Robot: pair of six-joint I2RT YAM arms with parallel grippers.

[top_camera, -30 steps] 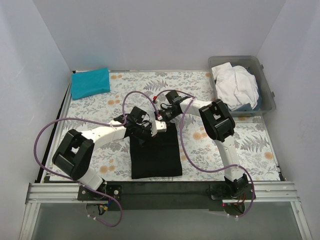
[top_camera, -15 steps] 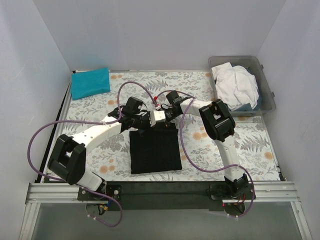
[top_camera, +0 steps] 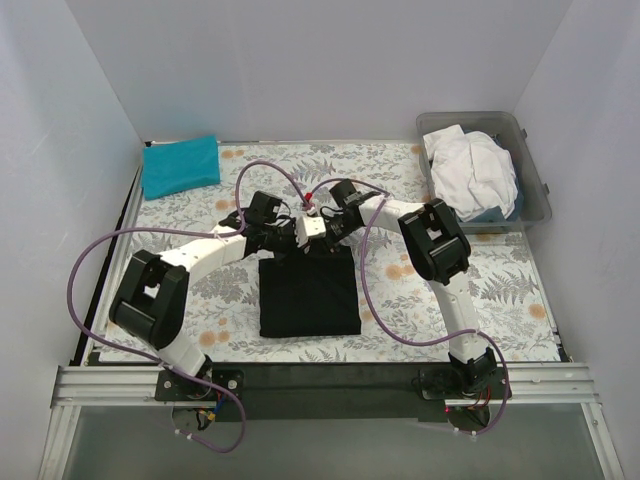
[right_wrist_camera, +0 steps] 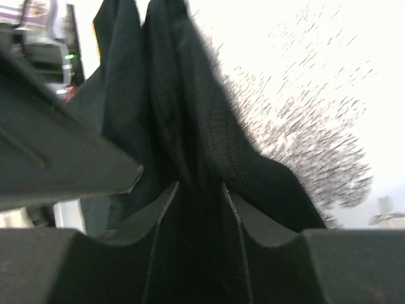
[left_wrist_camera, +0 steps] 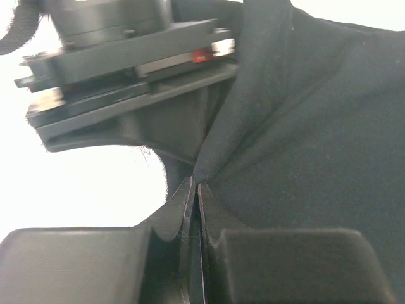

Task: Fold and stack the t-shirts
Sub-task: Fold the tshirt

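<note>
At the middle of the table (top_camera: pixel 500 290), black shirt (top_camera: pixel 310 292) lies flat; left gripper (left_wrist_camera: pixel 195 190) clenches its far edge, right gripper (right_wrist_camera: pixel 199 190) is partly open around a thicker bunch just beside. Once the right one grips, best move both pinches level and together so the fold lands square.

- Top external: looking down from above the 6 o'clock edge toward 12, taking in the whole table (top_camera: pixel 400 160).
- Left wrist: riding behind the left tool (left_wrist_camera: pixel 195 190), looking along it, very close to the black t-shirt (left_wrist_camera: pixel 316 158).
- Right wrist: riding likewise behind the right tool (right_wrist_camera: pixel 199 187).
- Shared: all three are showing that shirt's 12 o'clock edge.
</note>
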